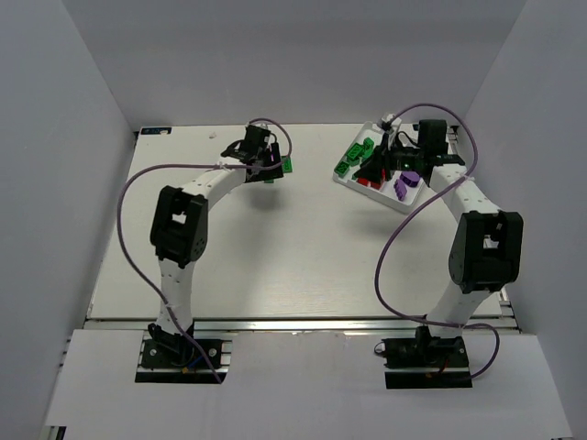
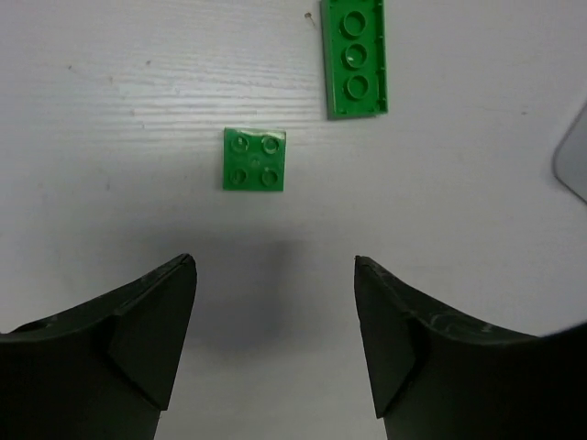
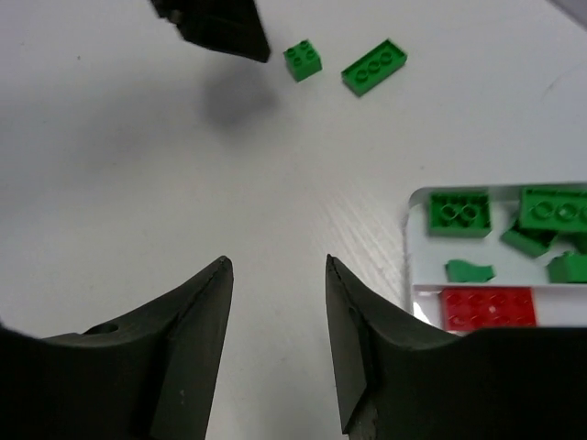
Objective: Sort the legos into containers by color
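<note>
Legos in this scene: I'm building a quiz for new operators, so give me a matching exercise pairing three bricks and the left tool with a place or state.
1 square green brick
2 long green brick
3 red brick
4 left tool

A in the tray
B open, empty
C on the table, nearer the left tool
D on the table, beyond the square one

Pairs: 1-C, 2-D, 3-A, 4-B

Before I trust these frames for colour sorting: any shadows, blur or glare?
Left wrist: sharp, soft shadow below the square green brick. Right wrist: blurred shadow beside the left gripper; tray blurred. Top external: even light, no glare, legos tiny.
</note>
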You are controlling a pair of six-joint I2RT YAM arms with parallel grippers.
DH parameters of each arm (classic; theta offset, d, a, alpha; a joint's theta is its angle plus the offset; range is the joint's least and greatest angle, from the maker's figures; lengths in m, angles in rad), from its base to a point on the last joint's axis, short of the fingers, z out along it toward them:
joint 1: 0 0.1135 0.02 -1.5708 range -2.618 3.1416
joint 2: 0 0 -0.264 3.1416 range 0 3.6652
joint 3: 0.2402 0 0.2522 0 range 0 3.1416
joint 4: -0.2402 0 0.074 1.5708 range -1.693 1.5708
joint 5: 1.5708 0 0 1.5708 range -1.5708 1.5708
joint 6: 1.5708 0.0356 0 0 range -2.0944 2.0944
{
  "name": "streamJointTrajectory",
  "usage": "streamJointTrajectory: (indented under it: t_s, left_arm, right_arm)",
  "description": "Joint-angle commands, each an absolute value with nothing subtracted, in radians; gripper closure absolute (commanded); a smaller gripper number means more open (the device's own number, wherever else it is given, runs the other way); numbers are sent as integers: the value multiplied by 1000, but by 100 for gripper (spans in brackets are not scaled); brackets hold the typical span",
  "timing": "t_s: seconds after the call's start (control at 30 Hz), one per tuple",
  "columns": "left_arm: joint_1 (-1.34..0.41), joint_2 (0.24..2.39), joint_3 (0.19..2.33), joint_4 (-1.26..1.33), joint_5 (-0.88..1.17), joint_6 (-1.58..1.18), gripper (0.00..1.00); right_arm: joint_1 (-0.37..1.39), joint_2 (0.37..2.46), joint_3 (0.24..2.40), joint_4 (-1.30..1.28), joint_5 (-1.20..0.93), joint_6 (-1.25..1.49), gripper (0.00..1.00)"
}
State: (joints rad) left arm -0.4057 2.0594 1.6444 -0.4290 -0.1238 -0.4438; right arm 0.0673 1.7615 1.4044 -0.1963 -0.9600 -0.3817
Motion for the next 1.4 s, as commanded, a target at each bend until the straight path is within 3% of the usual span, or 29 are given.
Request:
streamJointTrajectory:
  t_s: [0.0, 0.2, 0.83, 1.13, 1.2, 1.27, 1.33, 1.37]
  left_arm:
    - [-402, 2161, 1796, -586, -141, -359, 21]
    - [-402, 2321, 1976, -592, -213, -318, 23]
    - [-402, 2408, 2008, -505, -235, -313, 46]
    - [-411, 2297, 1916, -408, -163, -340, 83]
    - [-426, 2231, 1853, -371, -100, -350, 89]
    - [-442, 2168, 1795, -316, -51, -365, 92]
    - [-466, 2129, 1752, -243, 39, -400, 94]
    - [-474, 2111, 1711, -217, 66, -413, 96]
  right_arm:
    - [66, 1683, 1347, -218, -986, -402, 49]
    - [64, 1661, 1299, -207, -989, -376, 48]
    - [63, 1667, 1289, -192, -992, -325, 48]
    - [63, 1649, 1279, -204, -980, -337, 49]
    - [63, 1641, 1281, -215, -971, -350, 54]
    - [63, 1634, 1281, -218, -954, -353, 64]
    - [60, 1629, 1284, -221, -939, -347, 79]
    - [55, 1628, 1288, -221, -931, -335, 93]
